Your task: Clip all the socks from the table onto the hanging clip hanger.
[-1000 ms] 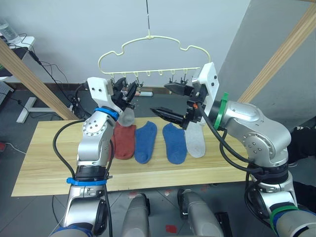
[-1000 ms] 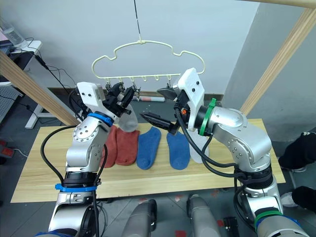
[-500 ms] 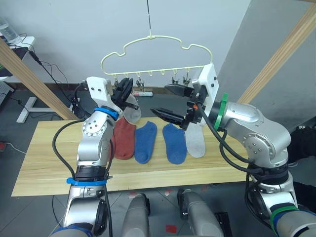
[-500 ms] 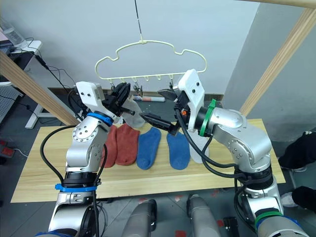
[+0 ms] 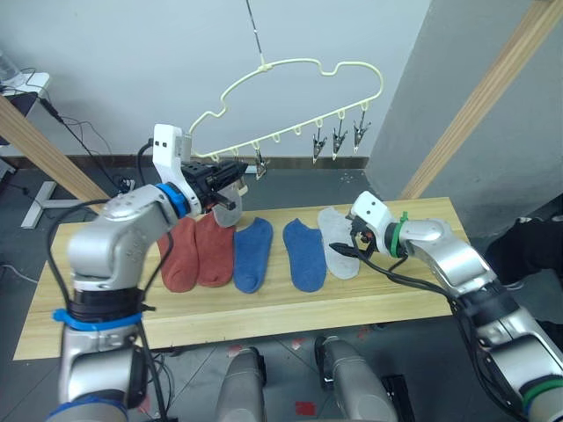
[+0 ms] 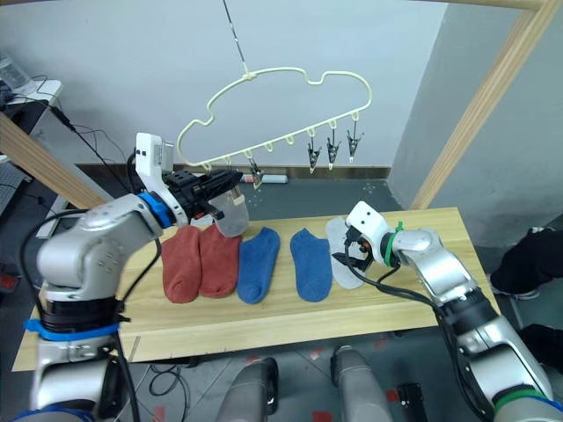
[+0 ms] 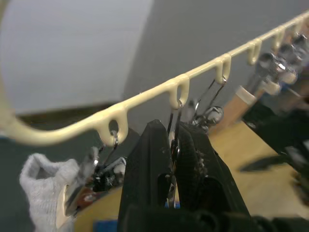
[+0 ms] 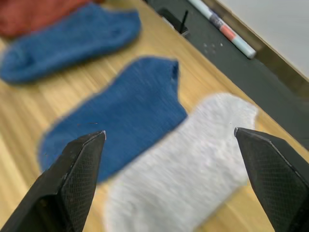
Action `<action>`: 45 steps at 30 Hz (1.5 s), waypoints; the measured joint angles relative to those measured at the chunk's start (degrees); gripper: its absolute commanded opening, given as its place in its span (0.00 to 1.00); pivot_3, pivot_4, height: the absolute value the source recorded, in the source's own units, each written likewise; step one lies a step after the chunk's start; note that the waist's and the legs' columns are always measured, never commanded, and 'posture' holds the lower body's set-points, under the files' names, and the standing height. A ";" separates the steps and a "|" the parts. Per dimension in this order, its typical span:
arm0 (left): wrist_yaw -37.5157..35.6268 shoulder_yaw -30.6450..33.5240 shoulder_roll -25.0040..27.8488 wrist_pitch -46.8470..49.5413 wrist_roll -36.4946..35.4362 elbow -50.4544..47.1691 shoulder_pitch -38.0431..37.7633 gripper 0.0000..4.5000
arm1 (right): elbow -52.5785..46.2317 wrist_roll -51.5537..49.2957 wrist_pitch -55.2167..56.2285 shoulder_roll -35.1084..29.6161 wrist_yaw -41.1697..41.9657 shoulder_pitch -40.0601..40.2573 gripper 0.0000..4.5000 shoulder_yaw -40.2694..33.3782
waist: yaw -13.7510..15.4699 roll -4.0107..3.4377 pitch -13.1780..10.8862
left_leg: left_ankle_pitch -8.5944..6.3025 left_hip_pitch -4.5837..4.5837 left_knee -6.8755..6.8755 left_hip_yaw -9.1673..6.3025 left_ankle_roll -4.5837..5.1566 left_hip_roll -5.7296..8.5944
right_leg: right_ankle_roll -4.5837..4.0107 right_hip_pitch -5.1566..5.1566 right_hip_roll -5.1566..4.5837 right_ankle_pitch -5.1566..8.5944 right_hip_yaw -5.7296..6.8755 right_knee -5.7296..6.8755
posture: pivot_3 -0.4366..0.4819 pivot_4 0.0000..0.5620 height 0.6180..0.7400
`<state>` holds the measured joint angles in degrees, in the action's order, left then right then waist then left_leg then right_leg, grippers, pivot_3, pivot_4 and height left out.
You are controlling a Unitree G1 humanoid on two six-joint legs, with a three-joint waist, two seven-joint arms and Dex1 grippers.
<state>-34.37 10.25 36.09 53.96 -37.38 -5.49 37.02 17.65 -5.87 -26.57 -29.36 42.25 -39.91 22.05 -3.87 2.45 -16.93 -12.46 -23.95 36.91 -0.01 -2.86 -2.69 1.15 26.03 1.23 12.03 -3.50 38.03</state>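
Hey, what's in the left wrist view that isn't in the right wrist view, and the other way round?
Left wrist view: the hanger, the left tool pinching a clip, and a hung grey sock held in a neighbouring clip. Right wrist view: the open right tool above a flat grey sock, two blue socks, a red sock and a pen beyond the table. Shared: the table.
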 measured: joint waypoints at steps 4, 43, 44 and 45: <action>-2.79 1.76 1.97 6.68 -4.04 2.74 1.99 0.02 | 14.43 4.06 8.22 4.38 0.33 -4.31 1.00 0.66 | -0.01 -0.01 0.00 | -0.01 -0.01 -0.10 0.05 0.00 -0.01 | -0.02 0.01 0.02 0.01 -0.04 -0.07 | 0.50 0.50 1.00; 2.53 7.90 -1.11 19.71 -16.68 0.41 2.00 0.02 | 45.00 15.40 22.43 11.04 3.25 -13.41 0.00 -4.20 | 0.59 -0.02 0.00 | -0.04 0.12 -0.06 0.11 -0.06 0.11 | -0.02 -0.18 -0.20 0.00 -0.11 -0.08 | 0.50 0.53 1.00; 2.70 7.97 -1.47 19.71 -16.81 0.52 2.09 0.02 | 42.05 15.54 22.57 9.96 3.97 -11.71 0.00 -4.21 | 0.69 -0.02 0.00 | -0.04 0.12 -0.06 0.11 -0.06 0.13 | -0.02 -0.19 -0.21 0.01 -0.11 -0.08 | 0.50 0.53 1.00; 2.97 8.05 -1.90 19.74 -17.10 0.64 2.19 0.02 | 37.32 15.68 22.74 8.03 4.90 -8.79 0.00 -4.19 | 0.77 -0.02 0.00 | -0.04 0.10 -0.07 0.10 -0.06 0.13 | -0.01 -0.19 -0.22 0.01 -0.11 -0.10 | 0.50 0.53 1.00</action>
<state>-31.40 18.30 34.18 73.70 -54.48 -4.85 39.21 54.97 9.82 -3.83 -21.33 47.15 -48.71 17.86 -3.10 2.43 -16.93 -12.50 -23.85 36.84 0.09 -2.91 -2.56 1.13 25.84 1.01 12.04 -3.61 37.94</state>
